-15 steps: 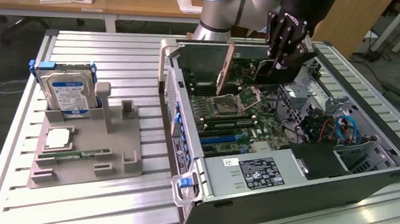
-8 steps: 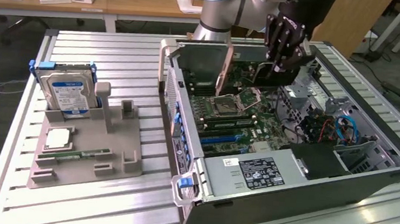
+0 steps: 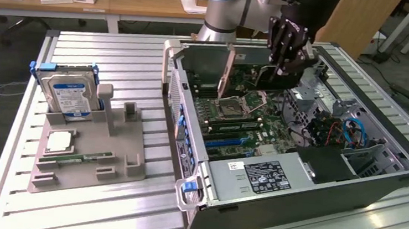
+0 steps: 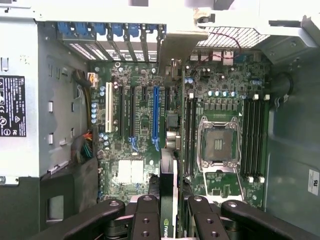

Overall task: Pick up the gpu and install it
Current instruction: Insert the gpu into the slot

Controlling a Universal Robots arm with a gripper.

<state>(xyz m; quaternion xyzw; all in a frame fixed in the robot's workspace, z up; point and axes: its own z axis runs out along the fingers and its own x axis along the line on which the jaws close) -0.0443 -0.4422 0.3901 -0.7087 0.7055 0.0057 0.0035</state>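
Note:
My gripper (image 3: 287,54) hangs over the open computer case (image 3: 376,185), above the motherboard (image 3: 243,117). It is shut on the gpu (image 3: 288,76), a thin dark card held on edge. In the wrist view the gpu (image 4: 167,192) shows edge-on between my black fingers (image 4: 145,212), with a green logo at its near end. The gripper (image 4: 168,202) sits above the board (image 4: 220,85), in line with the gap between the long blue slot (image 4: 155,117) and the empty CPU socket (image 4: 218,145). The card is clear of the board and touches no slot.
A power supply (image 3: 258,176) fills the case's near end, with cables (image 3: 351,133) and drive bays on the exterior view's right. On the slatted table (image 3: 121,51), a grey fixture (image 3: 122,165) holds a blue-labelled hard drive (image 3: 69,94), a CPU (image 3: 60,142) and a RAM stick (image 3: 74,158).

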